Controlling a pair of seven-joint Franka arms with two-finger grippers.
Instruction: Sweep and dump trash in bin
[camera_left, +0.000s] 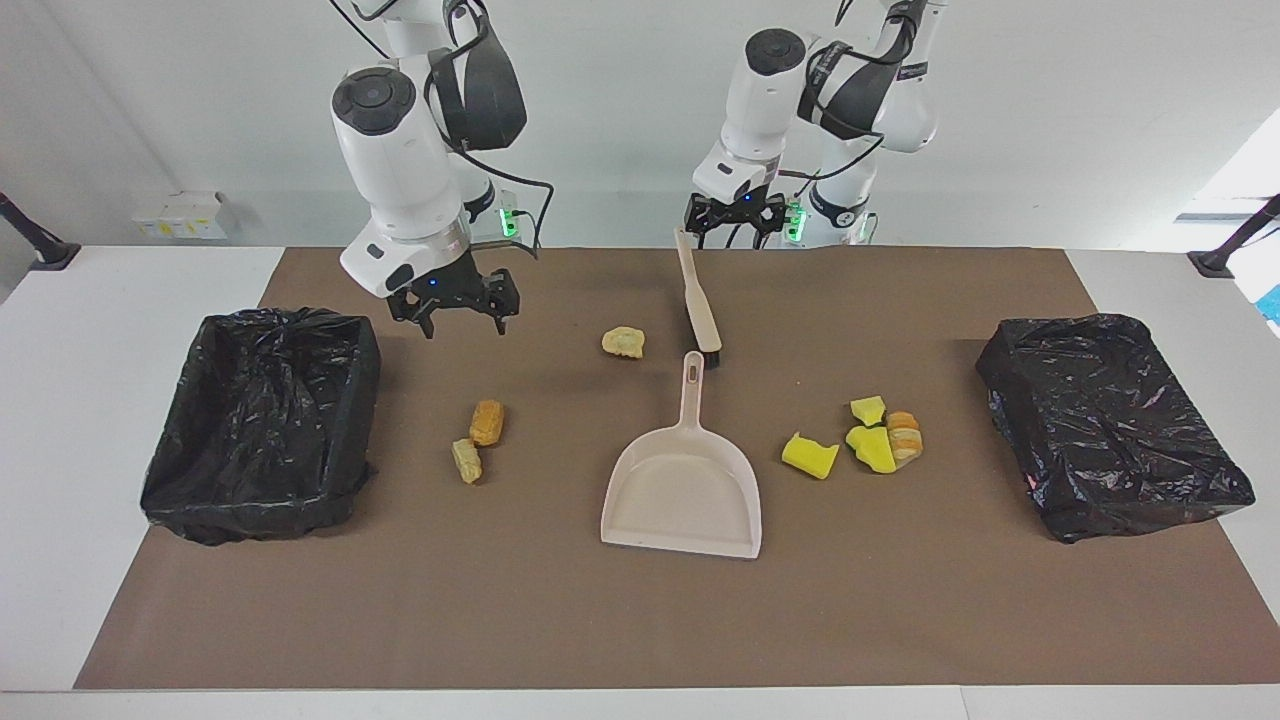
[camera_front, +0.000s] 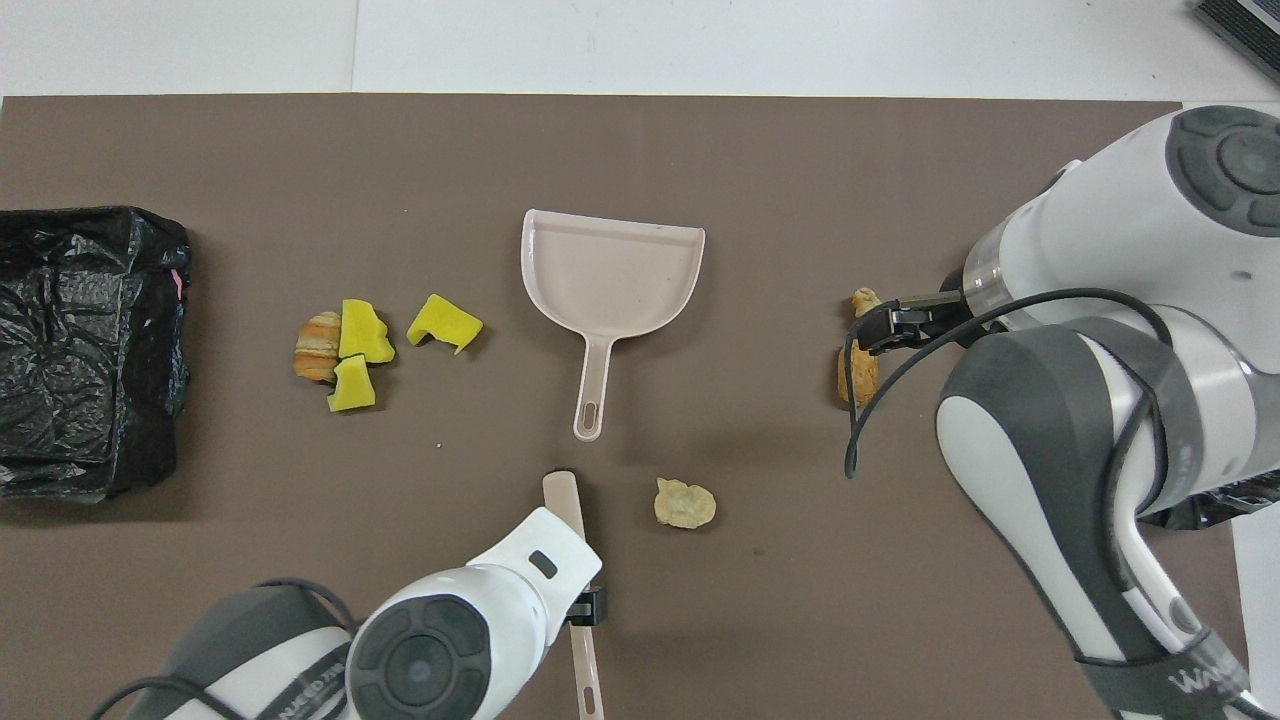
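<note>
Scattered yellow foam chunks and orange bread-like scraps of trash (camera_left: 870, 440) lie on the brown-covered bench (camera_left: 900, 620) either side of the beige plastic dustpan (camera_left: 683, 490); the slim beige brush (camera_left: 698, 300), its handle pointing toward the robots, sits directly beneath the released left pincer (camera_left: 735, 222), while the released right pincer (camera_left: 457, 310) hangs over the bench beside a black-lined bin (camera_left: 262, 420).

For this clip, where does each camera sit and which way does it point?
Facing view: high across the table, looking at the robots; both arms show in part, the left pincer over the brush handle, the right pincer raised beside a black bin.
Overhead view: above the robots' end, looking steeply down; arm links and pincer tips enter from below.
Shared: the dustpan, brush and trash, half a turn apart.
</note>
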